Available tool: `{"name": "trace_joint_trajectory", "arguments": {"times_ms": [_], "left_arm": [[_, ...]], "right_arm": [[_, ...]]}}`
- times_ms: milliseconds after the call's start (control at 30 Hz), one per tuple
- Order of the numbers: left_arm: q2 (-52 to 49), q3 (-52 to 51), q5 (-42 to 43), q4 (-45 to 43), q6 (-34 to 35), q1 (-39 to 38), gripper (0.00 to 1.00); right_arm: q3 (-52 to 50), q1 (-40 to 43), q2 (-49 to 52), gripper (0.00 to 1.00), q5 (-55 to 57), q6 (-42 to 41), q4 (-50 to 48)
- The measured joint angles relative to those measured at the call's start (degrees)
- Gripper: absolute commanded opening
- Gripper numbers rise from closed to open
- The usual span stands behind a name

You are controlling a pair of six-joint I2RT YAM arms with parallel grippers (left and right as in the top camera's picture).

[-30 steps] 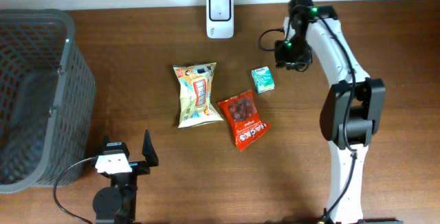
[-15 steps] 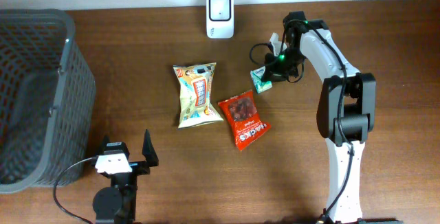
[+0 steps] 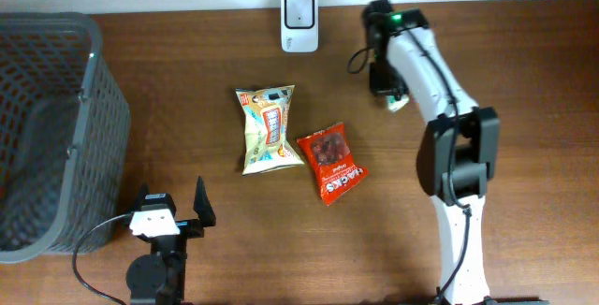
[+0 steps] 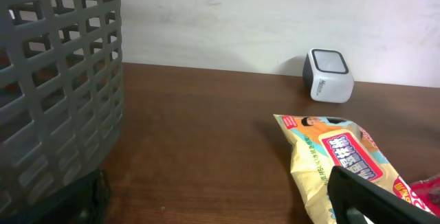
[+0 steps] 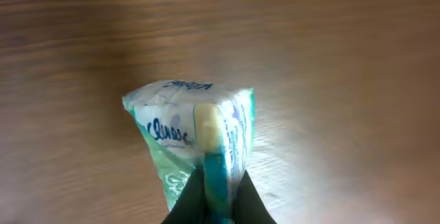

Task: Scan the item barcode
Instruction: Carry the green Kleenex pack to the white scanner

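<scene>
Seen from overhead, the grey mesh basket [image 3: 89, 90] fills the nine o'clock edge of the table [image 3: 524, 80], with the left gripper [image 3: 173, 204] at seven o'clock, jaws spread wide. A yellow snack bag [image 3: 267, 127] lies near the centre, a red snack bag [image 3: 329, 162] at its four o'clock, and the white scanner [image 3: 299, 9] stands at twelve. The small green tissue pack [image 5: 189, 131] is pinched in the right gripper [image 5: 214, 200] at one o'clock, at the scanner's four o'clock.

Basket [image 3: 105, 127] walls off 9 o'clock side. Scanner [image 3: 299, 8] stands at 12. Yellow bag [image 3: 267, 127], red bag [image 3: 329, 163] occupy centre. Right arm [image 3: 426, 66] spans 1 to 5. Bare table [image 3: 178, 127] lane between basket, bags.
</scene>
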State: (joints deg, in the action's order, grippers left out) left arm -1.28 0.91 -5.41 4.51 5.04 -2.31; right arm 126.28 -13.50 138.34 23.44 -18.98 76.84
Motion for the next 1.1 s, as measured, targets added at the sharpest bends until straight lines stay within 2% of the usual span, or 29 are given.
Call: {"name": "trace_joint_trajectory", "arguments": {"times_ms": [133,300,367,433,600,667,700,867,967,1100], "left_arm": [[0.0,0.0,0.0,0.0,0.0,0.0,0.99],[0.0,0.0,0.0,0.0,0.0,0.0,0.99],[0.0,0.0,0.0,0.0,0.0,0.0,0.99],[0.0,0.0,0.0,0.0,0.0,0.0,0.99],[0.0,0.0,0.0,0.0,0.0,0.0,0.99],[0.0,0.0,0.0,0.0,0.0,0.0,0.99],[0.0,0.0,0.0,0.0,0.0,0.0,0.99],[0.0,0.0,0.0,0.0,0.0,0.0,0.99],[0.0,0.0,0.0,0.0,0.0,0.0,0.99],[0.0,0.0,0.0,0.0,0.0,0.0,0.99]], "right_arm": [[-0.42,-6.01,0.0,0.04,12.76,-4.74,-0.57],[-5.68,-11.54,0.02,0.05,17.35,-7.91,-4.83],[-8.41,-12.92,0.02,0.18,17.9,-8.96,-7.72],[-10.51,-13.73,0.02,0.19,18.05,-9.81,-9.16],[-12.28,-15.65,0.17,0.24,15.5,-10.4,-9.31],[-12.26,-16.65,0.17,0.47,14.45,-10.56,-9.42],[-12.2,-17.22,0.17,0.5,13.97,-10.62,-9.44],[-8.81,-19.63,0.17,0.54,8.15,-10.82,-7.82],[-3.63,-19.71,0.2,0.6,4.52,-10.64,-4.33],[5.6,-16.9,0.17,0.59,-2.32,-7.58,0.17]]}}
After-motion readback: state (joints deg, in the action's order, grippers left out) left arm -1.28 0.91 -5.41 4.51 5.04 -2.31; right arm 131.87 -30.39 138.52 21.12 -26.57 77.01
